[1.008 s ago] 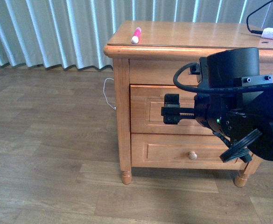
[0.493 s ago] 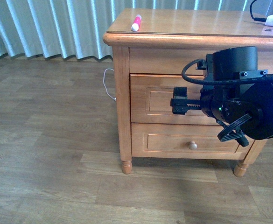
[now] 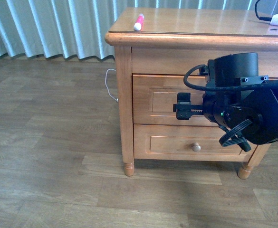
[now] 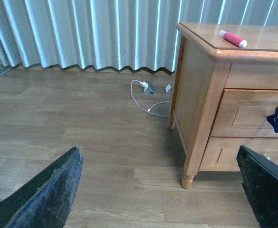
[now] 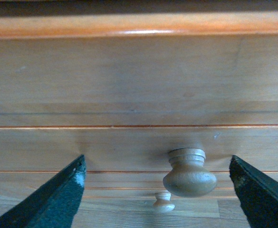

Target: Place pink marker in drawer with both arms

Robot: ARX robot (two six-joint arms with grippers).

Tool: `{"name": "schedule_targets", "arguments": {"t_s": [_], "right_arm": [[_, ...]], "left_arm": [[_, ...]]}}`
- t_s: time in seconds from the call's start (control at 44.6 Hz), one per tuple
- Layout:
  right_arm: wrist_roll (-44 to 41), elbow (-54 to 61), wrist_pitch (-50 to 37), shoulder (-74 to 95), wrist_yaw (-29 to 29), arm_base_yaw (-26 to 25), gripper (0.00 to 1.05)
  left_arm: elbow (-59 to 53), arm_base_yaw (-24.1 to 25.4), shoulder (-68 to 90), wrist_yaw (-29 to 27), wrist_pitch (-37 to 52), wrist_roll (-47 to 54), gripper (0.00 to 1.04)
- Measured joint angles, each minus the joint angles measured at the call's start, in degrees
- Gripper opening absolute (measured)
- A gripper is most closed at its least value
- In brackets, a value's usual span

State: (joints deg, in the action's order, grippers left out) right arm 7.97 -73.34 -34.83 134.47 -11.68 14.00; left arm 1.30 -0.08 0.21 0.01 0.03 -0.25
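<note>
The pink marker (image 3: 139,22) is seen lying on top of the wooden nightstand (image 3: 123,95), near its front left corner, with the white end turned toward the front edge. It is outside both drawers and is touched by neither gripper.

Two drawers are set in the nightstand's front. The upper drawer (image 3: 158,102) and the lower drawer (image 3: 169,145) both appear to be pushed in. No interior is exposed, so what they hold cannot be told. The round lower knob (image 3: 196,147) is plainly shown, while much of the upper drawer's front is covered by the right arm (image 3: 245,111).

In the right wrist view, the right gripper (image 5: 156,165) is held released close before the upper drawer's panel. Its jaws are spread wide, and the upper knob (image 5: 190,173) is framed between them, nearer to one finger (image 5: 260,194) than to the other. Neither finger is in contact with the knob.

The left gripper (image 4: 158,159) is likewise released, its two dark fingers (image 4: 46,192) being spread far apart with nothing between them. It is held well away from the nightstand, above the wood floor (image 4: 81,142). A white cable (image 4: 146,97) is seen lying on the floor beside the nightstand, before the pale curtain (image 4: 81,33).
</note>
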Motion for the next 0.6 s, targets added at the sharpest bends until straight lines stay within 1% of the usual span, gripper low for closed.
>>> {"name": "schedule_targets", "arguments": {"t_s": [0.179, 0.269, 0.336, 0.358, 0.426, 0.47, 0.605], "right_arm": [[-0.48, 0.02, -0.24, 0.00, -0.04, -0.26, 0.62], [-0.92, 0.13, -0.24, 0.00, -0.24, -0.44, 0.52], [-1.27, 0.24, -0.24, 0.00, -0.20, -0.81, 0.42], [-1.29, 0.26, -0.24, 0.00, -0.22, -0.85, 0.40], [-1.33, 0.57, -0.28, 0.00, -0.24, -1.16, 0.28], [-1.31, 0.81, -0.39, 0.00, -0.26, -1.20, 0.25], [-1.07, 2.08, -1.29, -0.33, 0.02, -1.22, 0.24]], "left_arm": [[0.00, 0.00, 0.00, 0.00, 0.00, 0.00, 0.98], [0.00, 0.00, 0.00, 0.00, 0.00, 0.00, 0.98], [0.00, 0.00, 0.00, 0.00, 0.00, 0.00, 0.98], [0.00, 0.00, 0.00, 0.00, 0.00, 0.00, 0.98], [0.00, 0.00, 0.00, 0.00, 0.00, 0.00, 0.98], [0.00, 0.00, 0.00, 0.00, 0.00, 0.00, 0.98], [0.00, 0.00, 0.00, 0.00, 0.00, 0.00, 0.98]]}}
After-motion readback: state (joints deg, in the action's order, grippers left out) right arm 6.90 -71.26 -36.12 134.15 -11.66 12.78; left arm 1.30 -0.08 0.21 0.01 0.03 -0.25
